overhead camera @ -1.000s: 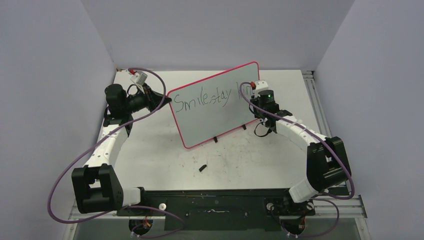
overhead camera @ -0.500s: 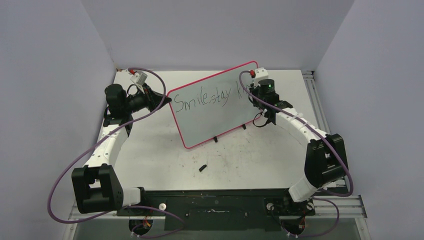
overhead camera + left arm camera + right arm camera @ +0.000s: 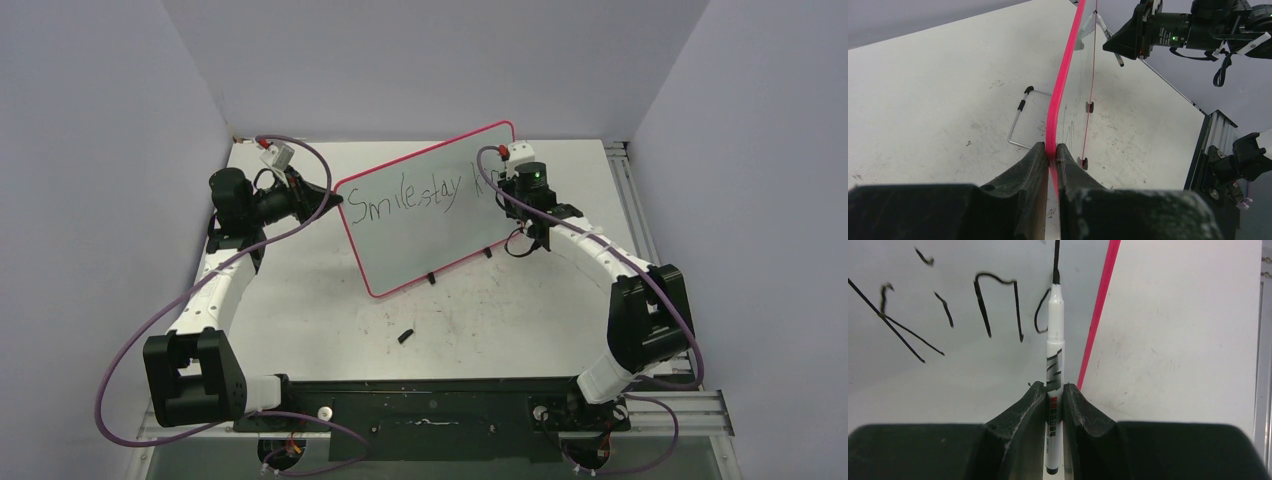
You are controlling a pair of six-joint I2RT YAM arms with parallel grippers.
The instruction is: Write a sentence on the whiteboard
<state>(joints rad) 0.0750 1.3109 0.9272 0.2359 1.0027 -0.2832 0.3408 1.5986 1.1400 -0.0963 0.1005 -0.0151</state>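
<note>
the whiteboard (image 3: 420, 215) stands tilted on the table (image 3: 330, 310), its left pink rim clamped between the left fingers (image 3: 1032, 167); the right fingers (image 3: 1028, 412) pinch a marker (image 3: 1054, 355), tip against the board's right end.

On the whiteboard (image 3: 425, 245) we read black handwriting: "Smile stay", then a "k" near the right edge. In the right wrist view, the same line reads "kin" plus one unfinished curved stroke. The marker (image 3: 1055, 360) barrel carries grey and red print; we cannot read it.
</note>
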